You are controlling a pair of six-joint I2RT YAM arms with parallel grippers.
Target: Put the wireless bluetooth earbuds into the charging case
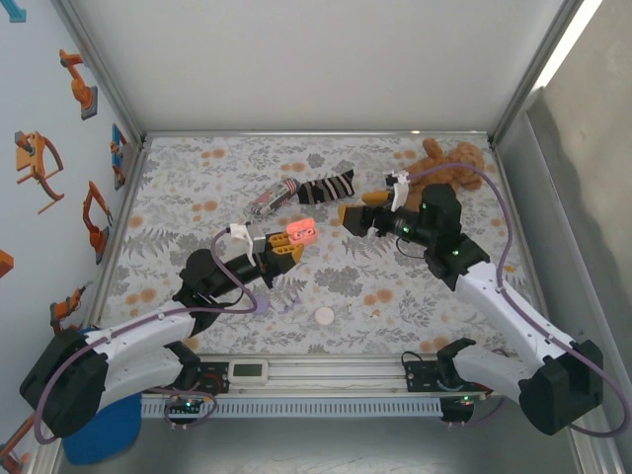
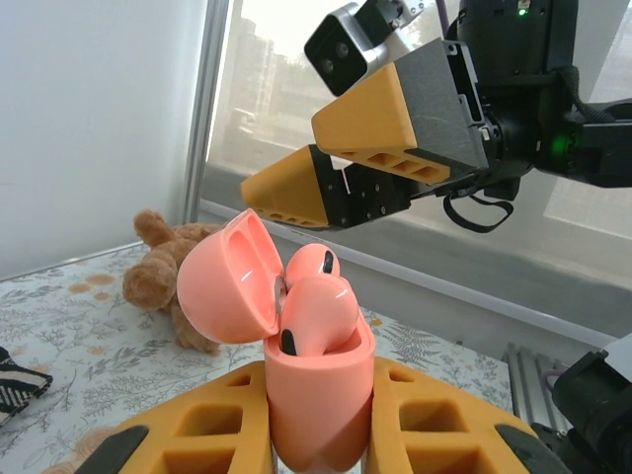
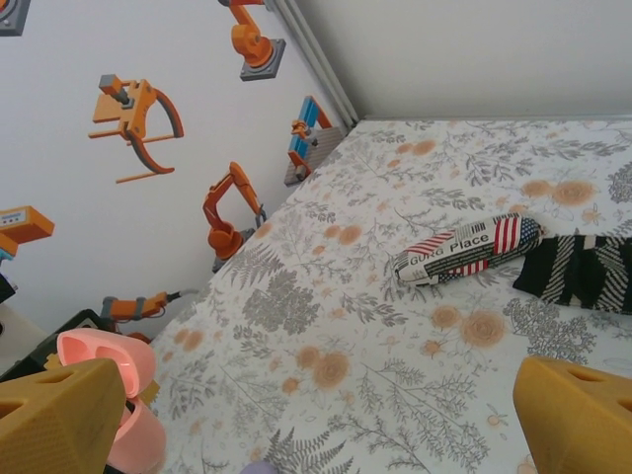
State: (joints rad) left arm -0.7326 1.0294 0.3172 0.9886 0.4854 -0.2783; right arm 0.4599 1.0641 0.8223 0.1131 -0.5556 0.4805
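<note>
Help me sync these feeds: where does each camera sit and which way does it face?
Top external: above and behind, looking down on the table; left arm and right arm show.
Left wrist: rides the left pincer, facing the right pincer beyond the charging case it grips.
Right wrist: over the right pincer's fingers, looking across the table toward the stickered wall.
All three share the case.

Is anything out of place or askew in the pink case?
Yes. In the open pink case held by the left gripper, the front earbud stands tilted and high above the rim, apparently not fully seated.
</note>
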